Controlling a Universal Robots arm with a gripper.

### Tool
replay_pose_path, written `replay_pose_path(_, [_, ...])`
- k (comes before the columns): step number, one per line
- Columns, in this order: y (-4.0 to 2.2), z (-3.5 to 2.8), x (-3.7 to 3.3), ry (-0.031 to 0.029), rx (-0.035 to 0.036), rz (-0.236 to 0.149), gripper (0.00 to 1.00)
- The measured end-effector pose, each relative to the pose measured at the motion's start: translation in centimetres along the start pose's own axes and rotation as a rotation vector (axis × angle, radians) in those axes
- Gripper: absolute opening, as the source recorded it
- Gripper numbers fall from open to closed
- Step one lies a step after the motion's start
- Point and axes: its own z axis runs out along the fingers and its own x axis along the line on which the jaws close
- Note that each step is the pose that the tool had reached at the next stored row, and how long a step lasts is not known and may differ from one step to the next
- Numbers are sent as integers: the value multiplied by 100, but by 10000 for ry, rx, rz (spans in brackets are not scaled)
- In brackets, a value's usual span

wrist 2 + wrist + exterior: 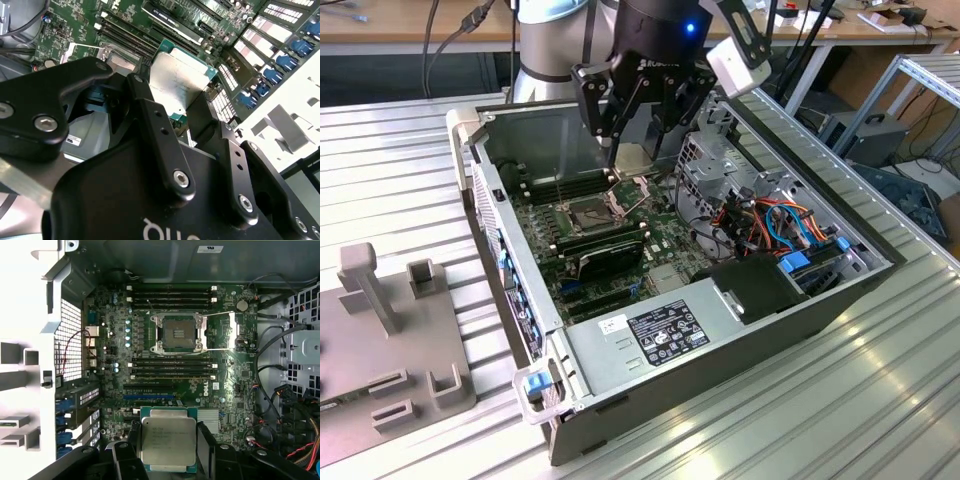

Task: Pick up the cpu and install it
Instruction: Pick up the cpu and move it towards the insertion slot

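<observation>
Brushed silvery metal cpu (167, 437) face

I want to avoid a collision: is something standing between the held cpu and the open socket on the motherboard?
Nothing visible does. The gripper holds the cpu above the motherboard, and the socket lies uncovered, its metal frame raised at one side.

I see my arm (548, 55) as a silver-grey cylinder; its gripper (636, 152) is matte black, built of jointed links (155, 130) studded with silver screws (181, 178), with a blue light (690, 27) glowing on its body.
</observation>
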Motion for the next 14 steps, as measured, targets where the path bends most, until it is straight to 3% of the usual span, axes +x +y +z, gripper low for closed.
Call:
replay_pose_path(8, [1, 0, -14, 0, 1, -2, 54])
replay_pose_path(14, [1, -2, -106, 0, 1, 1, 54])
